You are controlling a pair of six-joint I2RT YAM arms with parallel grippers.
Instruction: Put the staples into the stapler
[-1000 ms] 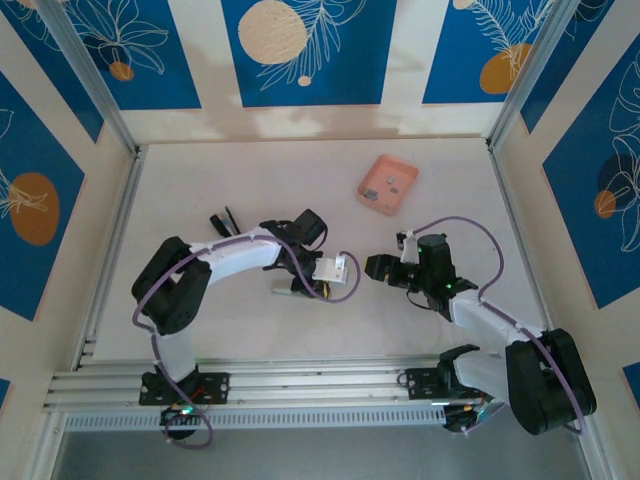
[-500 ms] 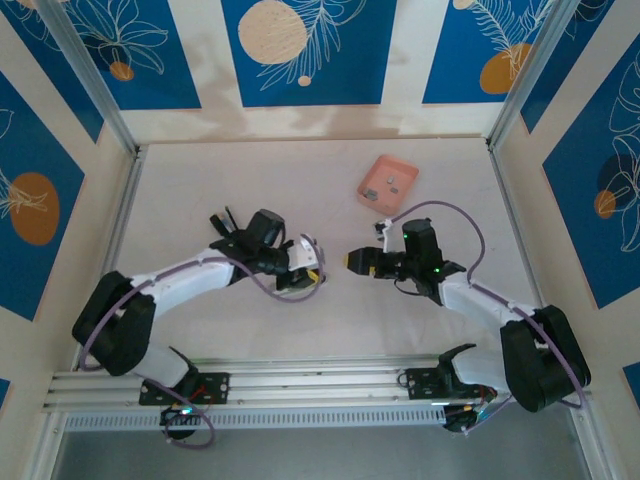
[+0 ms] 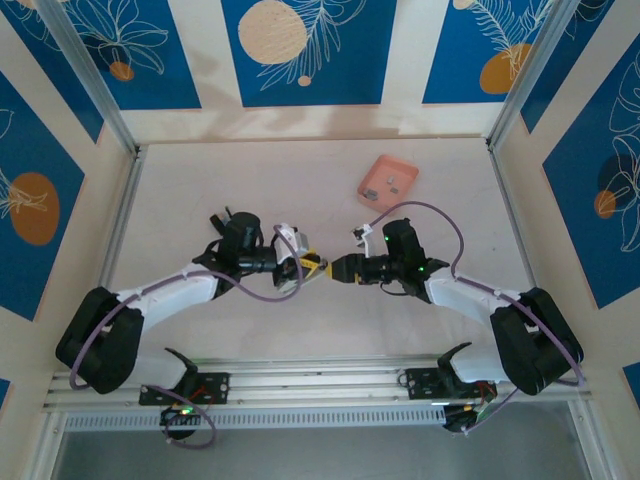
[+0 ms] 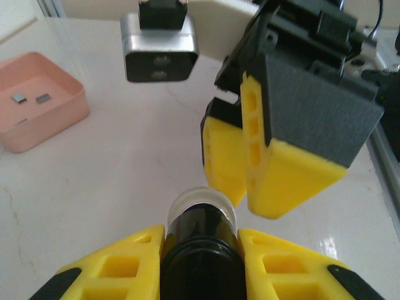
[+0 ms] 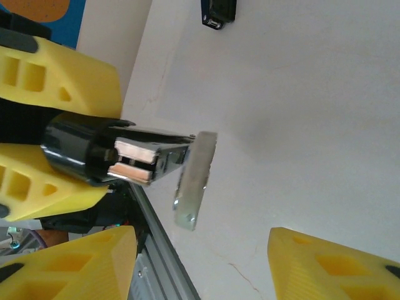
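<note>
Staples [image 4: 42, 98] lie in the pink tray [image 4: 62, 122], far and right of both grippers, well apart from either set of jaws. Left gripper [image 4: 201, 236] is clamped tight on the black stapler [image 5: 81, 150], whose silvery metal end [image 5: 195, 175] sticks out toward the right gripper [image 5: 200, 240]. Right jaws are about half open and empty, with the stapler tip just in front of them. Stapler's rear is hidden between the left fingers [image 4: 125, 262]. Staples are too small to count from above. A black item [image 5: 219, 12] is cut off at the frame edge.
</note>
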